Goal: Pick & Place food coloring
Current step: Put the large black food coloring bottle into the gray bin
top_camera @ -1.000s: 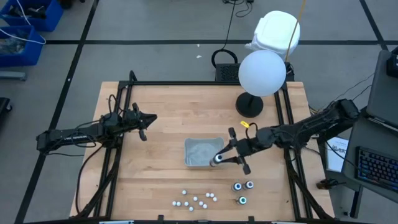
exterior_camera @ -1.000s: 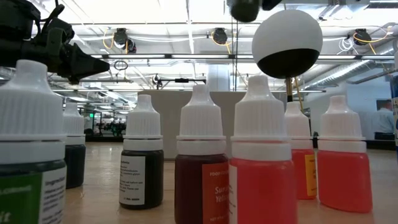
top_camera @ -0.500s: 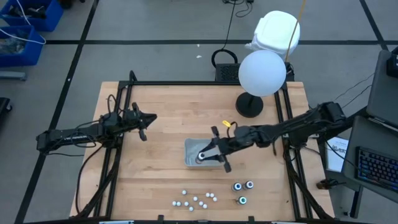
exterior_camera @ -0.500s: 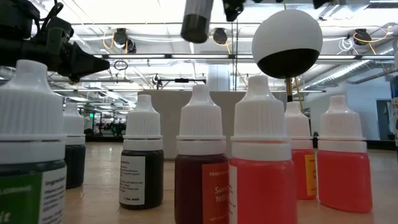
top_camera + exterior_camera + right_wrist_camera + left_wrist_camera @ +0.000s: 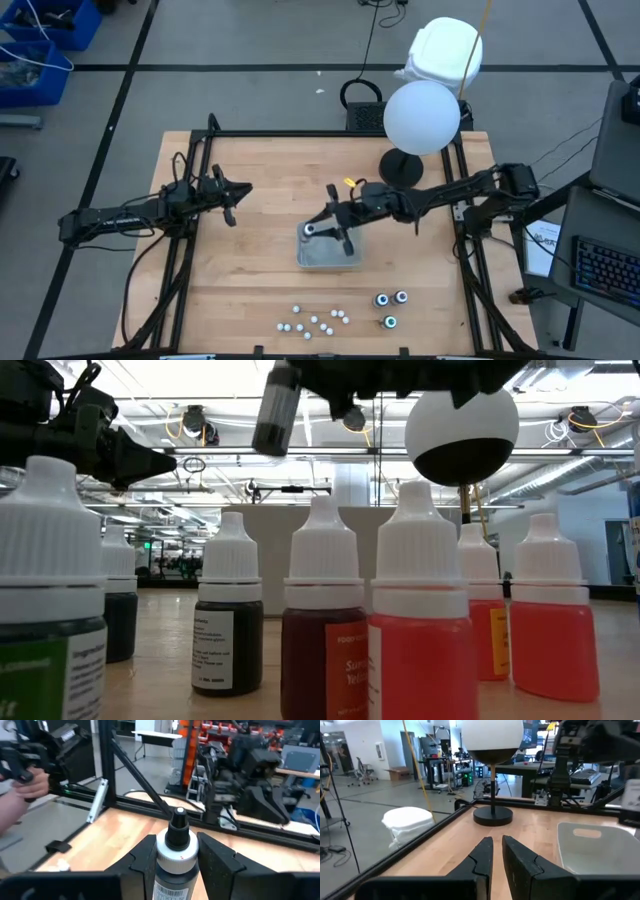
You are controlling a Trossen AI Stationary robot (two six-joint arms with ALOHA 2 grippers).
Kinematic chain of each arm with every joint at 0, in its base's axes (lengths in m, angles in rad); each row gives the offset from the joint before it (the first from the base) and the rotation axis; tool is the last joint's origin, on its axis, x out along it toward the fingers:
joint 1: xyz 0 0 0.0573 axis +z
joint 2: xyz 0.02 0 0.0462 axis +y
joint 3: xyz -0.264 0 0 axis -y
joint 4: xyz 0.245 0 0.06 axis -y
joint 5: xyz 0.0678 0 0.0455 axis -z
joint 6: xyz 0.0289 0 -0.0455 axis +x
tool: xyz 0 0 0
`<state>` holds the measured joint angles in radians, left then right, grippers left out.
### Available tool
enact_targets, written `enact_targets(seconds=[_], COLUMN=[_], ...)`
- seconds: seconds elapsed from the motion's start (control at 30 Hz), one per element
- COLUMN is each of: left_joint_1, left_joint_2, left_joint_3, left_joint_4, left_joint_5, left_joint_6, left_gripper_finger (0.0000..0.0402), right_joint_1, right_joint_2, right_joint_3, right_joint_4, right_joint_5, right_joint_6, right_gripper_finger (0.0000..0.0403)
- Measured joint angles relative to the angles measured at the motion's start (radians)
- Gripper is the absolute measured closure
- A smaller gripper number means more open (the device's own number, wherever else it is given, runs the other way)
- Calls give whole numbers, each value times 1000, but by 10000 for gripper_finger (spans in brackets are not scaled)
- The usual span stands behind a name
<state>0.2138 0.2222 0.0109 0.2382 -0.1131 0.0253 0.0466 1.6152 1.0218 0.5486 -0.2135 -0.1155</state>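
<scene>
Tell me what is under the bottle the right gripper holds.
The bottle, held by the right gripper, hangs over the clear tray's left edge. The tray looks empty, though the arm covers part of it.

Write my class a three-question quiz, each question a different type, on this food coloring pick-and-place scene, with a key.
1. True or false: the right hand holds a food coloring bottle over the clear tray.
2. How many dark bottles with ringed tops stand on the table near its front right corner?
A) one B) three C) five
3. Fill in: the left hand waits with its fingers ____ and holds nothing.

Key: 1 true; 2 B; 3 slightly open
</scene>
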Motion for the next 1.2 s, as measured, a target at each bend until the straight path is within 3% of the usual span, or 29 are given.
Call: enact_targets(seconds=[0.4, 1.2], left_joint_1=[0, 0], left_joint_2=[0, 0], left_joint_3=[0, 0], left_joint_4=[-1, 0], left_joint_5=[0, -1], left_joint_6=[23, 24], left_gripper_finger=[355, 355], right_joint_1=[-59, -59], right_joint_2=[96, 219], right_joint_3=[-1, -4], right_joint_4=[40, 63], right_joint_5=[0, 40], right_joint_6=[6, 26], right_gripper_finger=[290, 289])
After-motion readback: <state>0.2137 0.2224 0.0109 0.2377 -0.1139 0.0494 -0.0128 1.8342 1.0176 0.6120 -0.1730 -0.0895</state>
